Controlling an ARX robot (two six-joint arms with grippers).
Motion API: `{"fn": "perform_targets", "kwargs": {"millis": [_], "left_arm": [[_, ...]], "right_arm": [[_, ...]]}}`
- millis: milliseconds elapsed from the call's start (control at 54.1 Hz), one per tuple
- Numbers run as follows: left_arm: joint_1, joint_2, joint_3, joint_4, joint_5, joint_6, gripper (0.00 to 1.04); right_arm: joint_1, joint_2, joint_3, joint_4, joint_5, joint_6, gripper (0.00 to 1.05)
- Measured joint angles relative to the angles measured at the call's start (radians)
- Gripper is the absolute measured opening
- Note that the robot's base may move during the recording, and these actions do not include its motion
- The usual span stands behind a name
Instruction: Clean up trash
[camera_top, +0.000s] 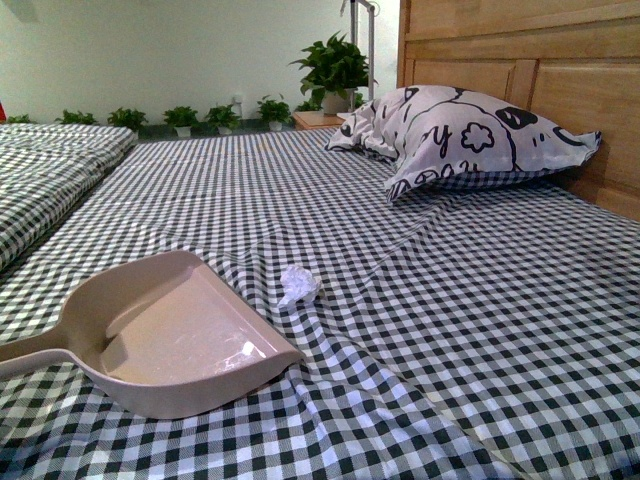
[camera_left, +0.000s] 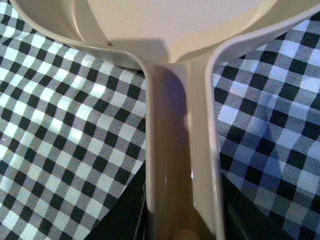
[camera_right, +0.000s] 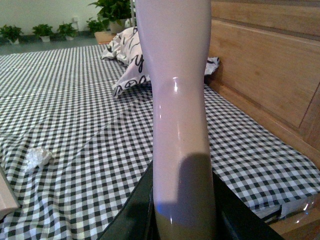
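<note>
Since the wad (camera_top: 298, 285) sits mid-frame just off the dustpan (camera_top: 170, 335) lip, we reckon the mouth faces it to catch | left gripper (camera_left: 182, 220) clamps the dustpan by its handle | right gripper (camera_right: 182, 215) grips a pale handle (camera_right: 175, 100), probably for sweeping

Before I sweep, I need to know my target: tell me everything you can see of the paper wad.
The paper wad is small, white and tightly crumpled, with jagged creases. It lies loose on the black-and-white checked sheet, beside a fold, just beyond the open lip of the dustpan and a little apart from it. No gripper touches it.
</note>
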Motion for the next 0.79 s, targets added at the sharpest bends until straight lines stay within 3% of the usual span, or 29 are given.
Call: {"fn": "perform_targets", "kwargs": {"millis": [92, 185, 369, 591, 794], "left_arm": [[0.000, 0.000, 0.000, 0.000, 0.000, 0.000, 0.27], [0.000, 0.000, 0.000, 0.000, -0.003, 0.001, 0.27], [0.000, 0.000, 0.000, 0.000, -0.003, 0.003, 0.27], [0.000, 0.000, 0.000, 0.000, -0.003, 0.004, 0.27], [0.000, 0.000, 0.000, 0.000, -0.003, 0.004, 0.27]], "right_arm": [[-0.001, 0.002, 0.002, -0.008, -0.004, 0.006, 0.20], [-0.074, 0.122, 0.127, -0.285, -0.164, 0.048, 0.20], [-0.147, 0.476, 0.265, -0.198, -0.364, 0.039, 0.19], [-0.150, 1.035, 0.573, -0.106, -0.391, -0.061, 0.19], [-0.157, 1.260, 0.729, -0.118, -0.358, -0.119, 0.19]]}}
